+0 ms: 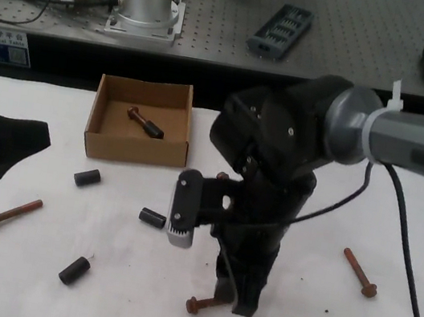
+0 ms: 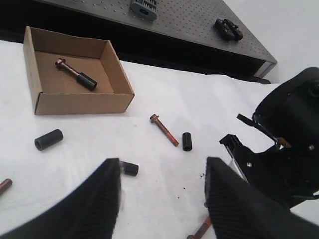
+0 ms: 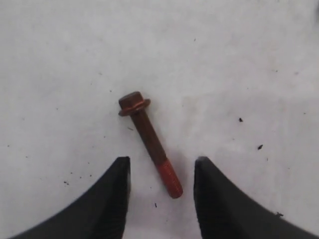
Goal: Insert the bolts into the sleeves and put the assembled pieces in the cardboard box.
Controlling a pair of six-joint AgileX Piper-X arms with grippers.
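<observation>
Cardboard box (image 1: 136, 150), brown, open-topped: holds rusty-brown metal bolt seated in black cylindrical sleeve (image 1: 146, 123). Right end effector (image 3: 162, 162): on box's near side, fingers spread either side of loose rusty-brown bolt (image 3: 149, 142) on white counter (image 1: 12, 280). Left end effector (image 2: 163, 167): near-left of box, spread.

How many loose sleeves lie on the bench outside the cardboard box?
4. One sleeve near the cardboard box's front wall; a second beside the right arm; a third nearer the camera; a fourth next to a bolt behind that arm. Others may be hidden under the arms.
</observation>
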